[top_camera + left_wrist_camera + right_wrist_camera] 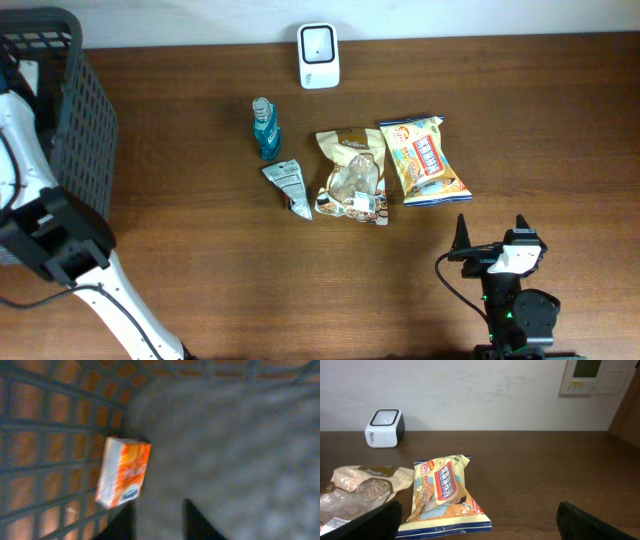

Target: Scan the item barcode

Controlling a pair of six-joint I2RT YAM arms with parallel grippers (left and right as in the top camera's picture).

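At the upper left of the overhead view, the left arm (pixel 25 140) reaches down into the basket (pixel 85 110), likely because the orange box (pixel 124 472) lies there against the mesh wall. The left gripper (pixel 157 507) points at the basket floor just right of the box, jaws somewhat apart, clamped on nothing. At top centre the scanner (pixel 318 55) stands ready for a barcode. At lower right the right gripper (pixel 492 235) is held well above the table, jaws wide and empty.

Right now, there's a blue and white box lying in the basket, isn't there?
Not blue. The box lying in the basket is orange and white, as the left wrist view shows.
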